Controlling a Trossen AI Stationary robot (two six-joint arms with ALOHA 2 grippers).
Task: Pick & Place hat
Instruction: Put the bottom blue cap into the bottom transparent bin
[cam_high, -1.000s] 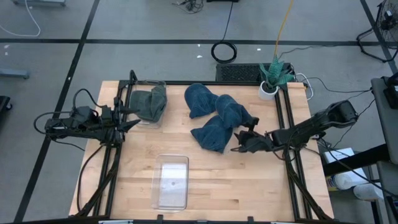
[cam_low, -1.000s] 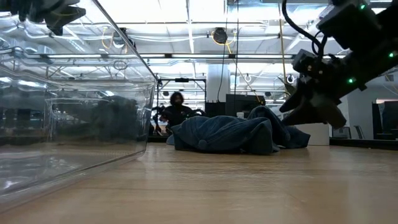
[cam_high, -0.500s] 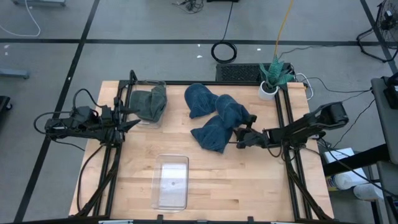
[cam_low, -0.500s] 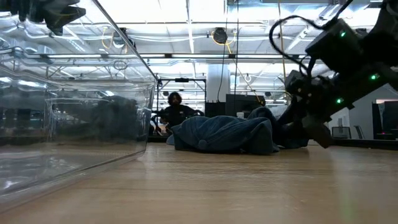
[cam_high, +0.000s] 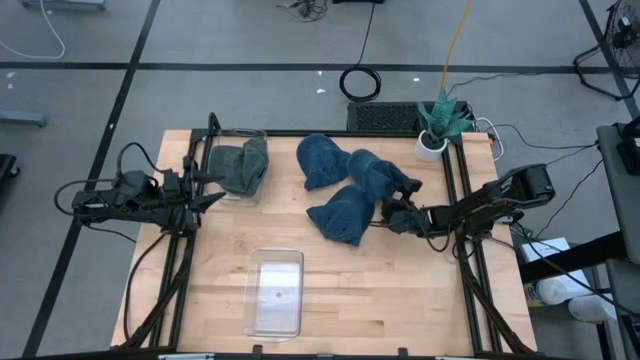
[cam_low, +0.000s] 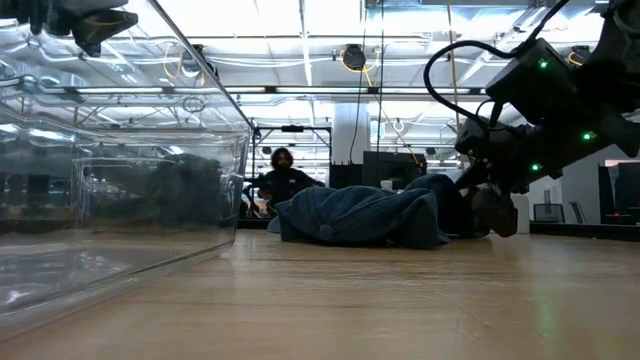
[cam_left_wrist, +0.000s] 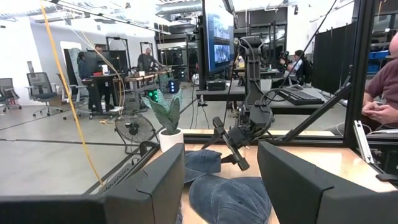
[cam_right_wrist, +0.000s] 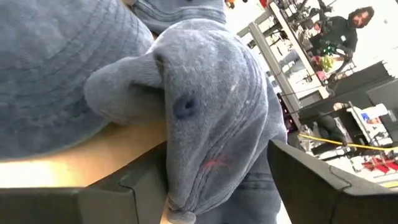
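Three blue hats lie in a heap on the table: one at the far side (cam_high: 322, 160), one in the middle (cam_high: 375, 178), one nearer (cam_high: 343, 215). My right gripper (cam_high: 392, 207) is open and low at the table, at the heap's right side. Its fingers stand on either side of the middle hat's crown (cam_right_wrist: 211, 112). It also shows in the low view (cam_low: 480, 200). My left gripper (cam_high: 208, 200) is open and empty at the table's left, beside a clear bin (cam_high: 258, 140) that holds a green hat (cam_high: 240, 165). My right gripper comes level from the table's right side. The middle hat's crown reaches in between its open fingers, and the hat lies on the table. One finger (cam_right_wrist: 146, 180) is right at the cloth's edge (cam_right_wrist: 171, 186). I cannot tell whether it touches.
A second clear bin (cam_high: 275, 292) stands near the front edge. A potted plant (cam_high: 438, 125) stands at the far right corner. Dark frame rails (cam_high: 455, 190) run along both sides. Bare wood lies between the heap and the front bin. People show in the room beyond.
My right gripper has gone toward the far edge and the blue hats. Its open fingers now stand around the middle hat's crown. The hats have stayed where they were.
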